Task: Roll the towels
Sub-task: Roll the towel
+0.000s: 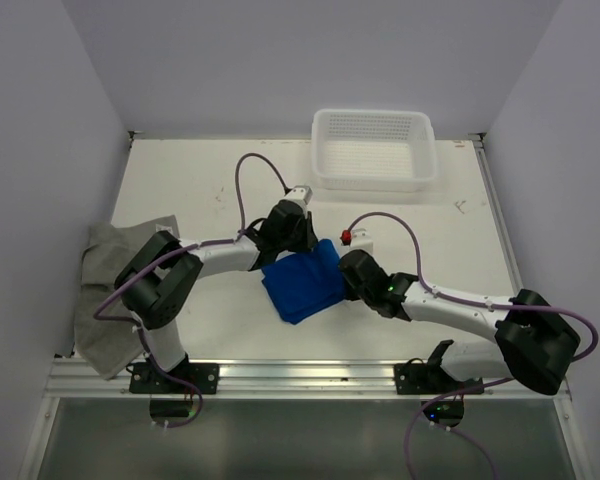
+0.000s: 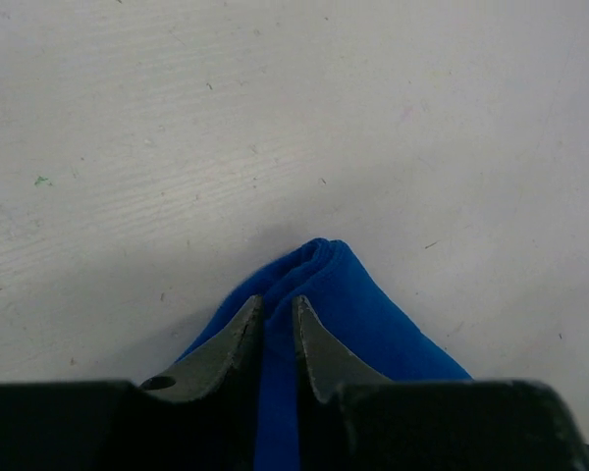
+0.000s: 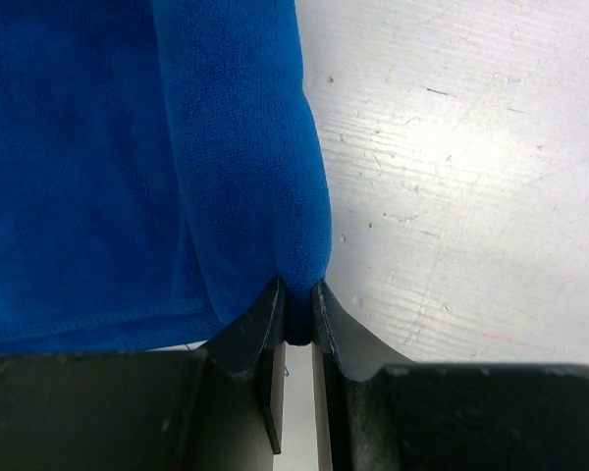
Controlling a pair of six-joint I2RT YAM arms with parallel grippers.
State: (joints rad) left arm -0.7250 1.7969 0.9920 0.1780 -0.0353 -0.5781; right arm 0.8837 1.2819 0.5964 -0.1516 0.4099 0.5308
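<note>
**Fig. Right-arm hold on a folded towel, seen from the room, left to right.**

**Grey towel** (image 1: 105, 300): lies crumpled outboard of the left arm's elbow, well apart from both grippers. It sits at the table (image 1: 180, 180) edge and seemingly partly over it. It is unrolled and nothing holds it.

**Left gripper** (image 2: 278, 304): jaws slightly open and opening at a folded corner of the blue towel (image 1: 302, 285), with nothing held between them.

**Blue towel**: a flat folded pad lying directly between the two grippers. No roll has formed yet.

**Right gripper** (image 3: 296, 294): clenched on a rounded fold at the opposite side of the pad, with the cloth caught only at the fingertips.

**Basket** (image 1: 375, 182): beyond the right gripper and apart from it.

**Likely faults.**
- The right gripper's hold looks shallow. A tug at the start of the roll could pull the cloth out of its jaws, giving a skewed roll.
- If the right gripper has caught only the upper layers, lifting may open the fold instead of turning it.
- Uneven travel of the two grippers would wind a cone rather than a cylinder.
- A sweep of the left elbow could drag the grey towel off the edge.
</note>
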